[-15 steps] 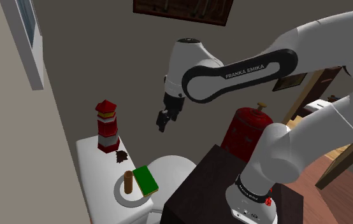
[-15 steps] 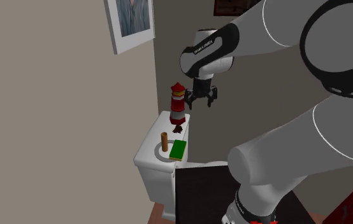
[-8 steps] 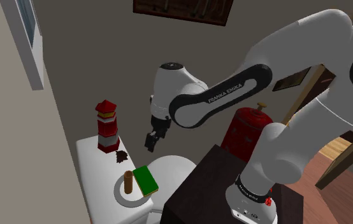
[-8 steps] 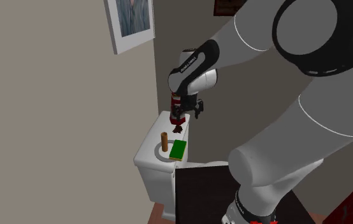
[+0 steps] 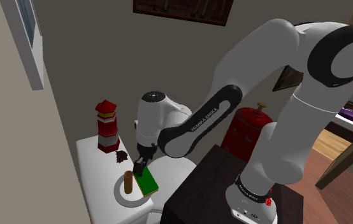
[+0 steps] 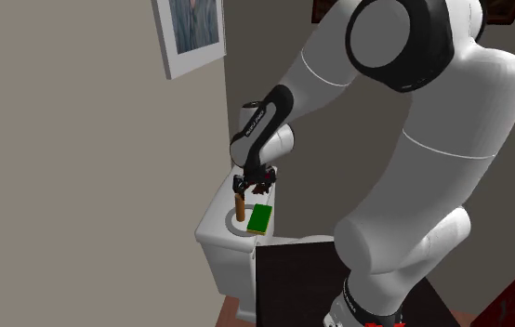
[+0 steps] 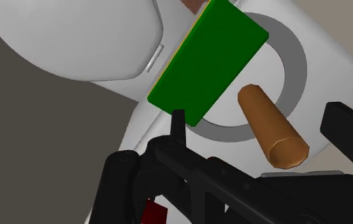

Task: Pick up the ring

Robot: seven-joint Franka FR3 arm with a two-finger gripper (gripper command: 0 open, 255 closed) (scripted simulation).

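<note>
Moved: black two-finger gripper (image 5: pixel 140 168) has come down from mid-air, close over the brown upright peg (image 7: pixel 271 127).
Ring: flat grey ring (image 7: pixel 295 70) on white toilet tank (image 5: pixel 89 159), encircling peg, green flat block (image 7: pixel 207 60) across it.
Fingers: apart, empty.

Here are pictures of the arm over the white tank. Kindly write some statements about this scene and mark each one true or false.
1. The green block lies partly over the grey ring. True.
2. The brown peg lies flat beside the ring. False: it stands upright inside the ring.
3. The gripper is shut on the ring. False: its fingers stand apart above the green block and the peg, and hold nothing.
4. The red-and-white lighthouse figure stands on the same white tank top as the ring. True.
</note>
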